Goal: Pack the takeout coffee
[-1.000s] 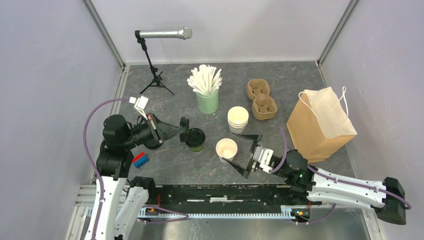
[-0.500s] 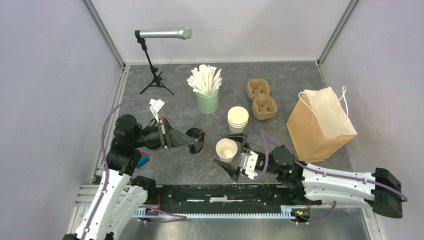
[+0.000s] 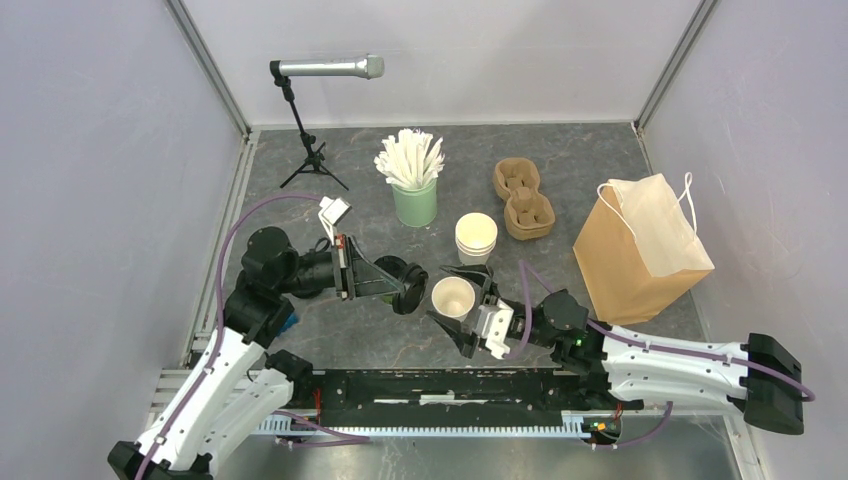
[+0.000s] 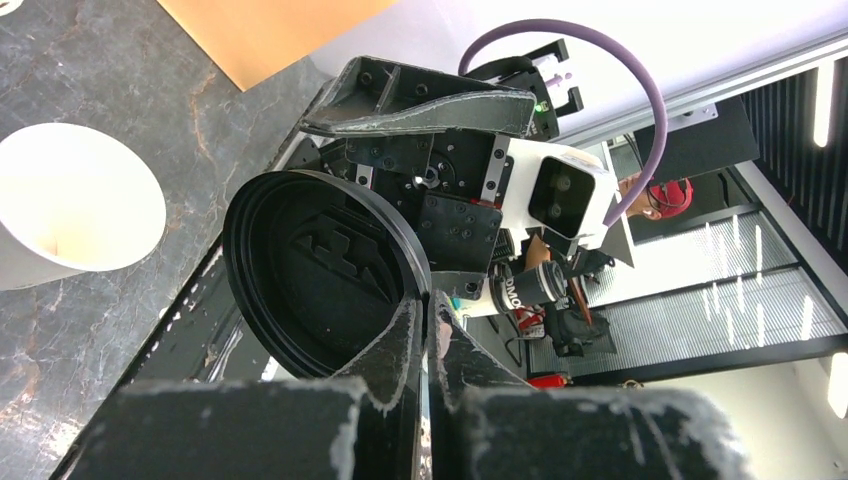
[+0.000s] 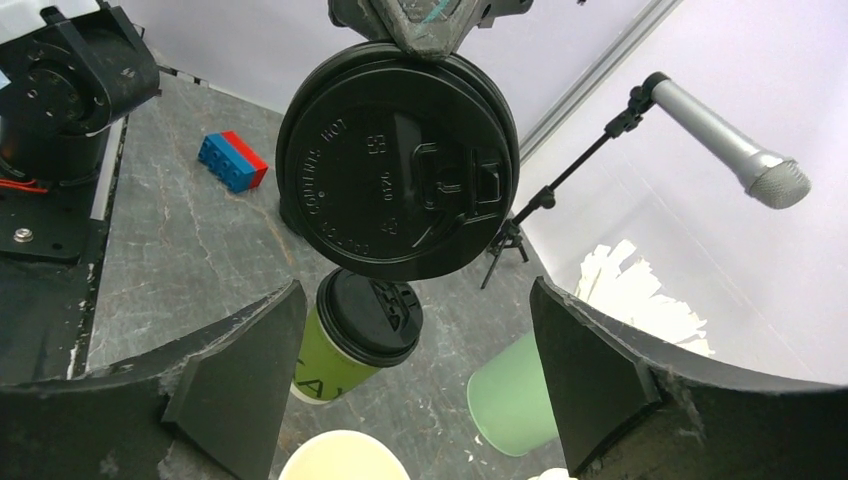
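Observation:
My left gripper (image 4: 428, 300) is shut on the rim of a loose black lid (image 3: 411, 286), holding it on edge in the air. The lid (image 5: 397, 165) hangs just left of a lidless white paper cup (image 3: 453, 297). My right gripper (image 3: 437, 294) is open, high above that cup, its fingers spread toward the held lid. The cup's rim (image 5: 340, 458) shows low between the right fingers. One takeout coffee, an olive-green cup with a black lid (image 5: 355, 335), stands upright behind the held lid. In the top view my left gripper mostly hides it.
A mint-green cup of white sticks (image 3: 413, 190) and a stack of cream cups (image 3: 476, 238) stand behind. A cardboard cup carrier (image 3: 522, 198) and a brown paper bag (image 3: 640, 250) are at the right. A microphone stand (image 3: 310, 150) is at the back left, and a blue-and-red block (image 5: 232, 160) at the near left.
My left gripper carried the black lid rightward, from beside the olive cup to next to the white cup. My right gripper moved a little left, high above the white cup, and its jaws narrowed slightly.

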Robot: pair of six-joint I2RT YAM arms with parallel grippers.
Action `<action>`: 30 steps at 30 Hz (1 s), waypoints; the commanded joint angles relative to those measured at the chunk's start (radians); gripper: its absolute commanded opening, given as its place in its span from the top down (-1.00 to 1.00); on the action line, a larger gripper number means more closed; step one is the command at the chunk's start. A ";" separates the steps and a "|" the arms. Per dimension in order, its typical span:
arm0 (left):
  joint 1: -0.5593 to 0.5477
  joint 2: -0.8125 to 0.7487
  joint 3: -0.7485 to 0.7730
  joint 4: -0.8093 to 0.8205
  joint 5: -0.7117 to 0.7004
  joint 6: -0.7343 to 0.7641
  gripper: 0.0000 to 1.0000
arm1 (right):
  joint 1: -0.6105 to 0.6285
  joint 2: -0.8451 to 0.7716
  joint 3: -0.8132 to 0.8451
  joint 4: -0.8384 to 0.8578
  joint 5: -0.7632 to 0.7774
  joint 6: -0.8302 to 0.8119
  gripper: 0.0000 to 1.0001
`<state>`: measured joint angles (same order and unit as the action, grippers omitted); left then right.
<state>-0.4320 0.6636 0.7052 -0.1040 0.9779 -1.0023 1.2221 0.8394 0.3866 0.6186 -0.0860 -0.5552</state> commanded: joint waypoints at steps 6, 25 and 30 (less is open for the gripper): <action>-0.017 -0.028 -0.030 0.101 -0.052 -0.116 0.95 | 0.026 0.025 0.014 0.141 0.004 -0.018 -0.94; -0.034 -0.006 -0.058 0.115 -0.029 -0.086 0.95 | 0.068 0.081 0.045 0.170 0.057 -0.051 -0.96; -0.037 0.001 -0.054 0.115 -0.030 -0.085 0.95 | 0.071 0.091 0.050 0.168 0.062 -0.060 -0.96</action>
<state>-0.4625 0.6613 0.6476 -0.0154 0.9260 -1.0744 1.2839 0.9287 0.4042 0.7391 -0.0441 -0.5976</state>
